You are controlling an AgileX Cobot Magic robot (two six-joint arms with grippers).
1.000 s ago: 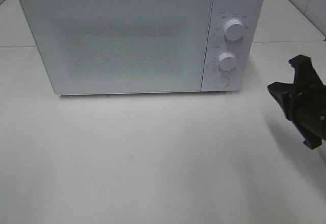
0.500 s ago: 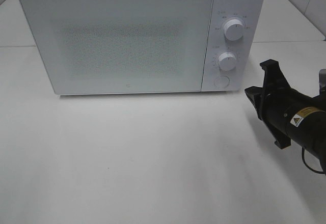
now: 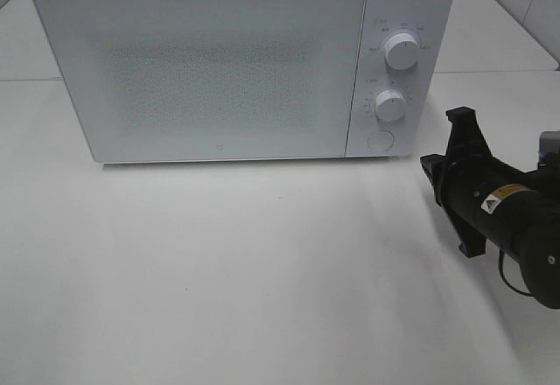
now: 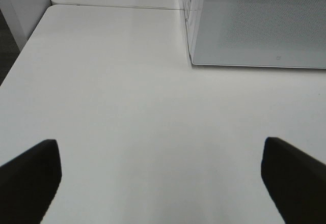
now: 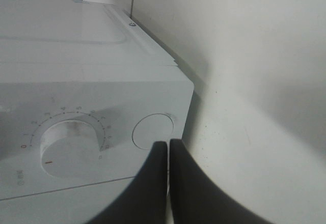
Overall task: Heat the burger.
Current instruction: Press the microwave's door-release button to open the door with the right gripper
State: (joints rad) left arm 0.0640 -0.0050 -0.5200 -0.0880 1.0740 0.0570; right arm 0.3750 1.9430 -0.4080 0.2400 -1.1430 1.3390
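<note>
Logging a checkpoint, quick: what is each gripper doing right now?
Left gripper: open, holding nothing.
Right gripper: shut, holding nothing, tips by the round button.

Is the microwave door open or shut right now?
Shut. The microwave door lies flush with the control panel, no gap showing.

The high camera looks down from the front. The microwave (image 3: 210, 70) fills 12 o'clock, far back on the table (image 3: 219, 271). The left wrist camera looks low over the table at the microwave's front corner. The right wrist camera is very near its button (image 5: 153, 131). All share the microwave.
</note>
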